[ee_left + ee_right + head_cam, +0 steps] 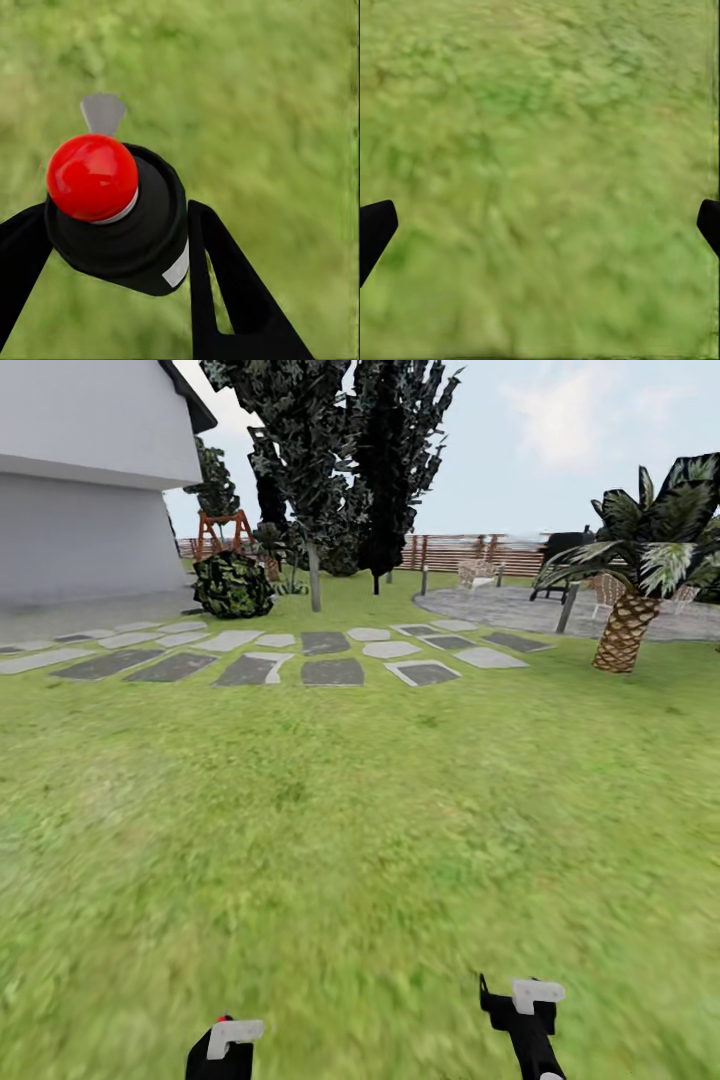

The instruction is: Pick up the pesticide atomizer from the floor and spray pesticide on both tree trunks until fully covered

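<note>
I have the small black red-capped pesticide atomizer [120,217] clamped in my left gripper [112,247]; right gripper [540,225] spread wide, empty. Grey-tan tree trunk [314,576] far off at 12 o'clock. Risk: bumpy green lawn [360,810] jolts the bottle loose; spray falls short.

Clamped between two black gripper fingers [225,292]: a small black round-bodied bottle [142,232] with a glossy red ball cap [92,177] and a white label patch low on its side. Poking out past the cap, a grey flat nozzle tab [103,112]. Behind it all, blurred green grass lawn [262,112], nothing sharper.
</note>
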